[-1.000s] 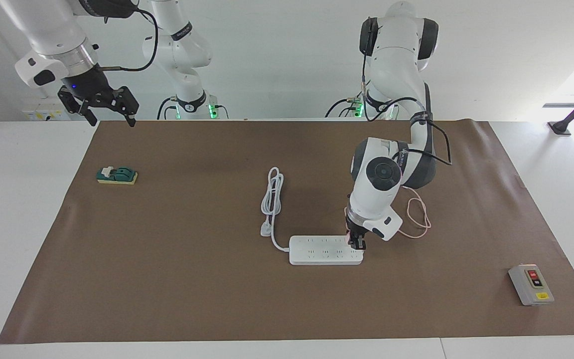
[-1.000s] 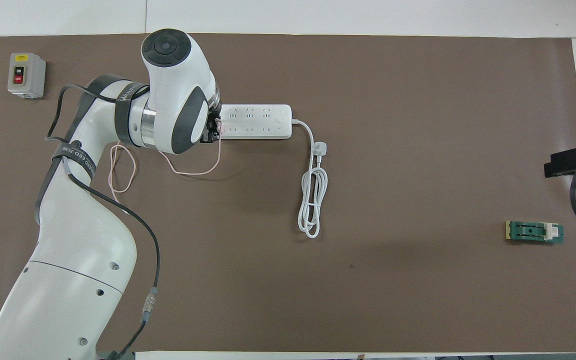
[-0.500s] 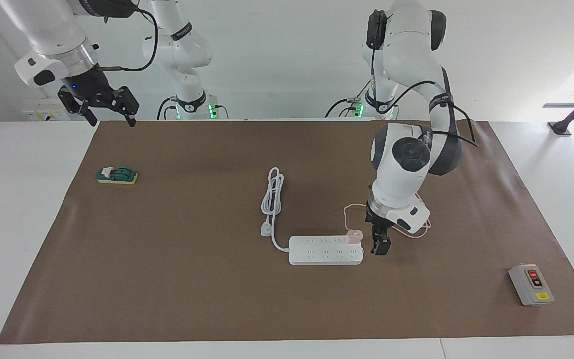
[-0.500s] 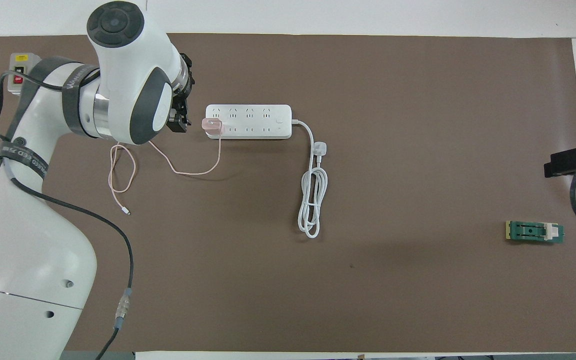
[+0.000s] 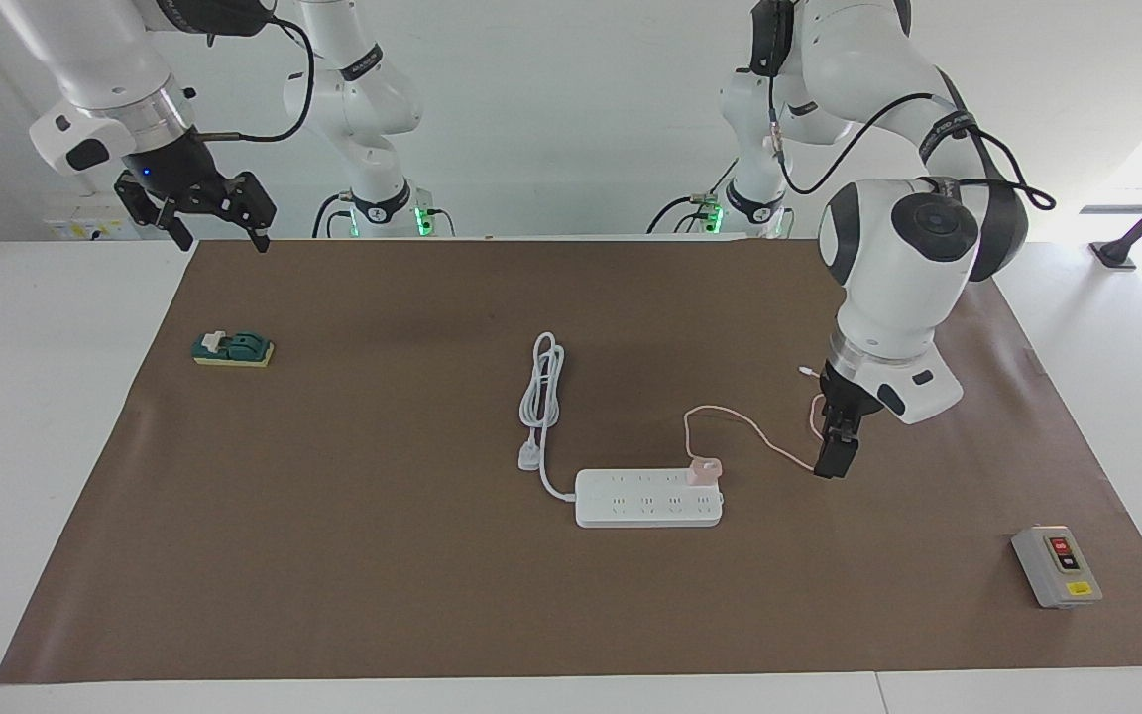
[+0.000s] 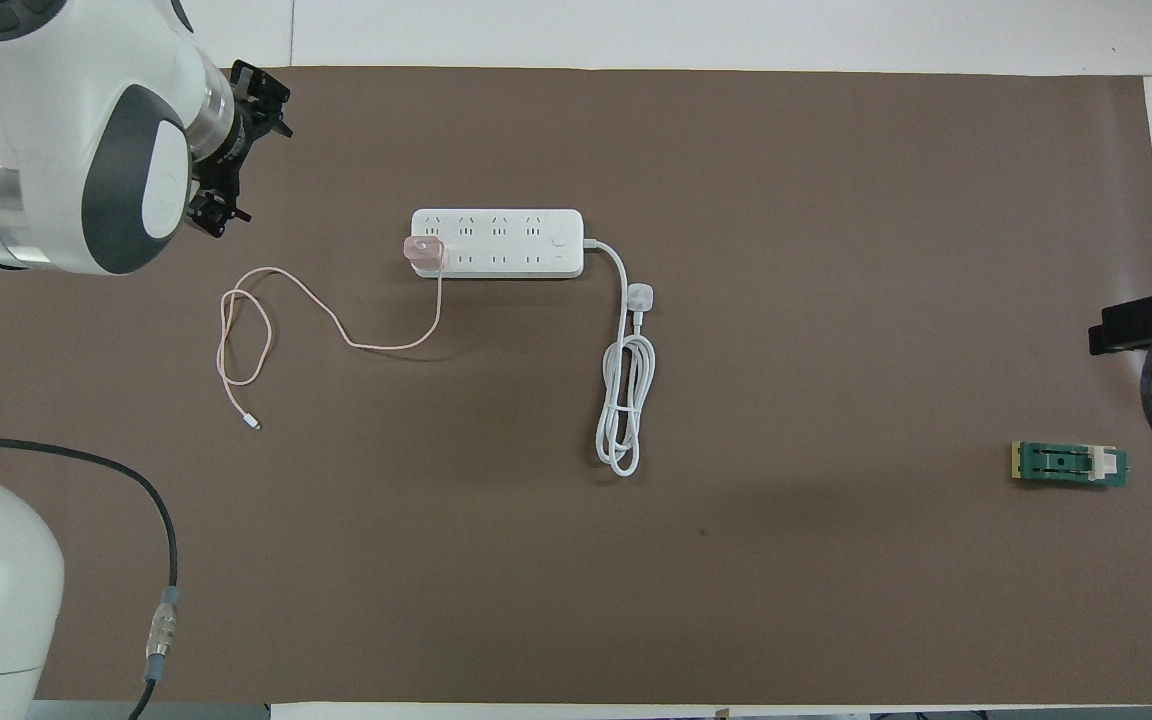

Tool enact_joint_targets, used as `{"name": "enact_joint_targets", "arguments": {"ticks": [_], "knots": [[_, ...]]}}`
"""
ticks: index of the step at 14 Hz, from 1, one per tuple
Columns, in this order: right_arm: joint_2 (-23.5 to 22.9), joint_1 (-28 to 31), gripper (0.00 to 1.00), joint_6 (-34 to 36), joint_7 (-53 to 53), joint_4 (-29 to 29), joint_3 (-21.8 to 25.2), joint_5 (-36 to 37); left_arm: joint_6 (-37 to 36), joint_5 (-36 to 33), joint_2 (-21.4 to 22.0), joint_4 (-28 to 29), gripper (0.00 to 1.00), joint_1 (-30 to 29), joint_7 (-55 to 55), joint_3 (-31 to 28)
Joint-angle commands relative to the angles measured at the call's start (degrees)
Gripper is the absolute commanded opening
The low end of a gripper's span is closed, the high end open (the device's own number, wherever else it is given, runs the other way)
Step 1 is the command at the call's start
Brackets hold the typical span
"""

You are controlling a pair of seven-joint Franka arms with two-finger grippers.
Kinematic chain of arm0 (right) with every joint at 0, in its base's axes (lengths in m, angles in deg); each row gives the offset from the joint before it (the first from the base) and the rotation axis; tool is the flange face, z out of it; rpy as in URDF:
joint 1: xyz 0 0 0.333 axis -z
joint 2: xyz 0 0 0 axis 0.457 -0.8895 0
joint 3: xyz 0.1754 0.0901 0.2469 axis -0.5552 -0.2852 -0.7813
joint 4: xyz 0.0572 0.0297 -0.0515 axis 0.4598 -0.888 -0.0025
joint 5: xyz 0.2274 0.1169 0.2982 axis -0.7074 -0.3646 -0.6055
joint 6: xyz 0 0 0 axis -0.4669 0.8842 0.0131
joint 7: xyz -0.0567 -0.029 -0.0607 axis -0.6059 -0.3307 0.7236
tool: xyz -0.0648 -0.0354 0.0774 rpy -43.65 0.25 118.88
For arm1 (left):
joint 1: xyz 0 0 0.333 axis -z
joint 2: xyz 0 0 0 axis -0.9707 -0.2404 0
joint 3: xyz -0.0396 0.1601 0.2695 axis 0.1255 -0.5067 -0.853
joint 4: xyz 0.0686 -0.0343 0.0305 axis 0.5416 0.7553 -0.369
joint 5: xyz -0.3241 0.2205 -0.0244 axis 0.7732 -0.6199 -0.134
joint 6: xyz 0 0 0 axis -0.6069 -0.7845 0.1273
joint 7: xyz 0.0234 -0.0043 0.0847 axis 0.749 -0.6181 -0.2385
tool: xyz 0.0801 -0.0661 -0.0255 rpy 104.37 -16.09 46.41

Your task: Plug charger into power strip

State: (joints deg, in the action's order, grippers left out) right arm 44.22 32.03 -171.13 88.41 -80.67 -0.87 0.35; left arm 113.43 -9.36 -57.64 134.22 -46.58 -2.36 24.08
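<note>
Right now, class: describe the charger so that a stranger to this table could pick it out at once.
Find the long white power strip near the middle of the brown mat. The charger sits on the strip's end toward the left arm's side, in the socket row nearer the robots. It is a small pale-pink cube trailing a thin pink cable, unlike the strip's thick white cord.

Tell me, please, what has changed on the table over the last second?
The left hand let go of the charger, rose and drew away toward the left arm's end of the table. The charger stays seated in the power strip, its cable unmoved. The right hand waits as before.
</note>
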Motion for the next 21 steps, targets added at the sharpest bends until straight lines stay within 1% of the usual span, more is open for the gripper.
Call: {"name": "enact_joint_targets", "arguments": {"ticks": [1,4,6,8,9,12,14,17,18,19,21], "knots": [[1.17,0.87,1.00,-0.65,0.41,-1.20,-0.39,-0.90,-1.03,-0.82,2.35,0.99,1.00,-1.73,10.30,-0.81],[1.17,0.87,1.00,-0.56,0.23,-1.20,-0.39,-0.90,-3.82,-0.73,4.63,1.34,1.00,-4.45,23.38,-0.89],[1.18,0.87,1.00,-0.56,0.32,-1.20,-0.39,-0.90,-6.11,-0.64,6.91,1.87,1.00,-6.82,33.22,-0.81],[1.17,0.87,1.00,-0.56,0.23,-1.20,-0.39,-0.90,-6.56,-0.64,9.46,3.62,1.00,-9.11,42.80,-0.72],[1.17,0.87,1.00,-0.56,0.41,-1.20,-0.39,-0.90,-7.17,-0.64,11.30,4.41,1.00,-11.38,52.77,-0.81],[1.17,0.87,1.00,-0.56,0.58,-1.29,-0.39,-0.90,-9.28,-0.64,13.07,4.33,1.00,-14.74,62.60,-0.89],[1.17,0.87,1.00,-0.65,0.67,-1.29,-0.39,-0.90,-12.00,-0.73,15.35,4.16,1.00,-15.63,64.82,-0.89],[1.17,0.87,1.00,-0.83,0.76,-1.20,-0.39,-0.90,-16.83,-0.73,19.13,3.81,1.00,-15.63,64.83,-0.81],[1.17,0.87,1.00,-0.83,0.76,-1.29,-0.39,-0.90,-16.59,-0.91,19.92,3.98,1.00,-15.80,64.48,-0.37],[1.17,0.87,1.00,-0.83,0.76,-1.20,-0.39,-0.90,-16.93,-1.00,21.06,3.72,1.00,-16.67,65.00,0.42],[1.17,0.87,1.00,-0.83,0.76,-1.29,-0.39,-0.90,-17.29,-0.82,21.33,3.63,1.00,-18.78,64.83,3.66]]}}
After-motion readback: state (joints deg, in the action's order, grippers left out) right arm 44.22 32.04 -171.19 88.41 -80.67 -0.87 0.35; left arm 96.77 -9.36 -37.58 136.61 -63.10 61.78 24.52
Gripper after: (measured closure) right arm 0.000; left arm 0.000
